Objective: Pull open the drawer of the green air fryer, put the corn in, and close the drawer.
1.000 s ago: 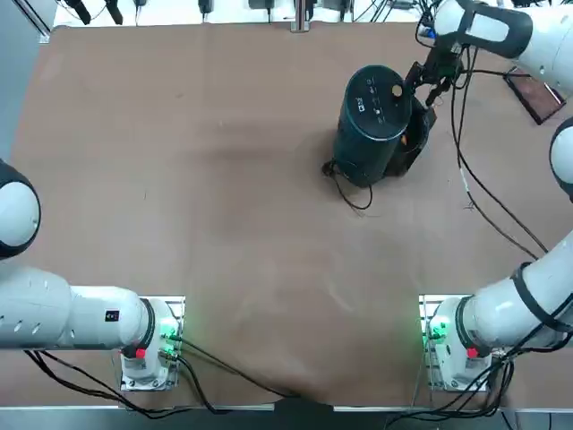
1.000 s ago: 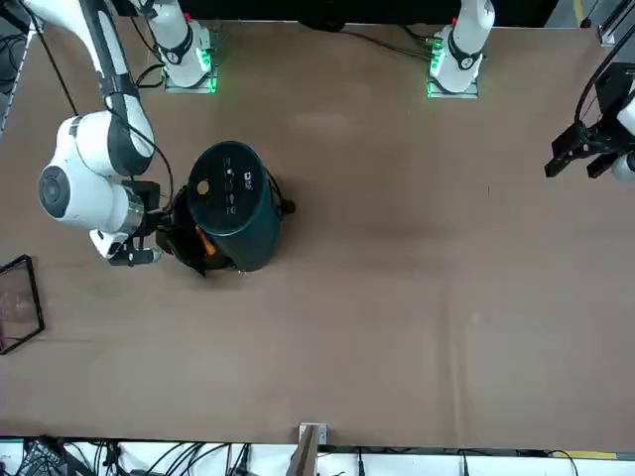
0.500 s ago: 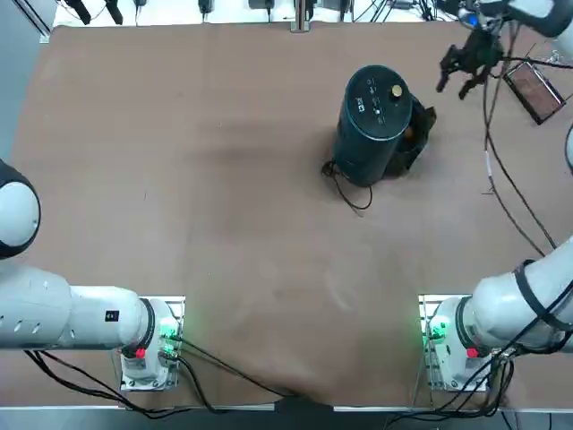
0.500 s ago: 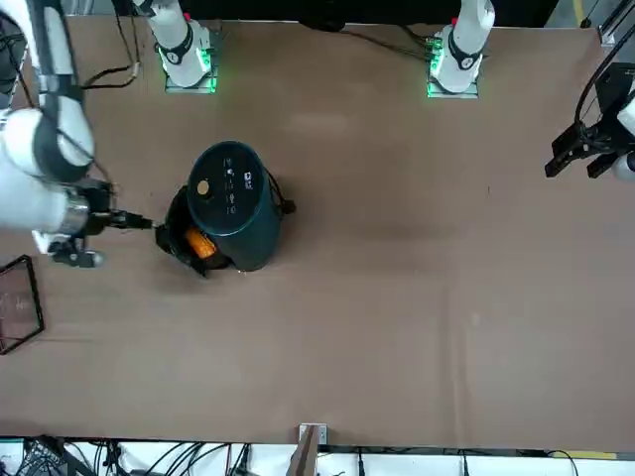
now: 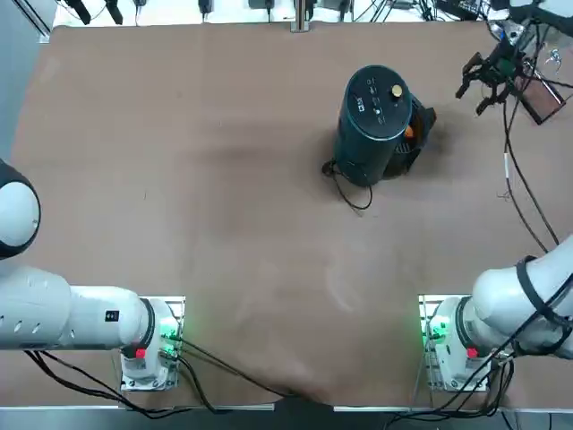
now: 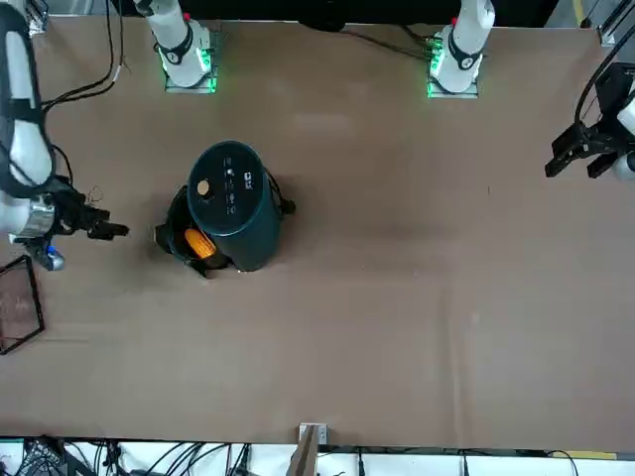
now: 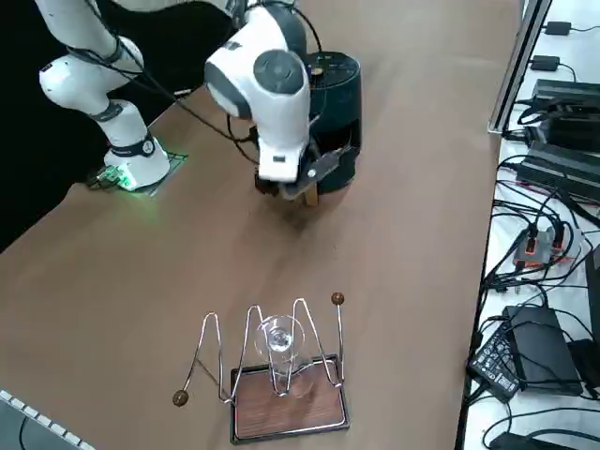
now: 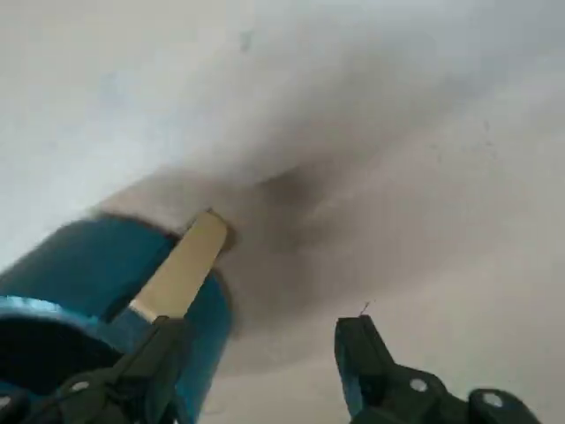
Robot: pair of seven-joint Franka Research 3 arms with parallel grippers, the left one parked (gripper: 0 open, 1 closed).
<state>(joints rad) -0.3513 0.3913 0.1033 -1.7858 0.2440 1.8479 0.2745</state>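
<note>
The right gripper has drawn back from the drawer since a second ago, toward the counter's far right corner; it now hangs apart from the green air fryer, its fingers open with nothing between them. The drawer is still pulled out on the side facing the counter's right edge. The corn lies inside it and shows more plainly now that the arm has moved off.

The front view shows most of the cob, while the top view catches only a bit of orange beside the fryer's lid; in the right side view, the arm covers much of the drawer. Only the right wrist view clearly shows a tan strip against the teal wall. The right side view alone shows the whole wire rack, with a clear glass in it, above a dark-framed board.
</note>
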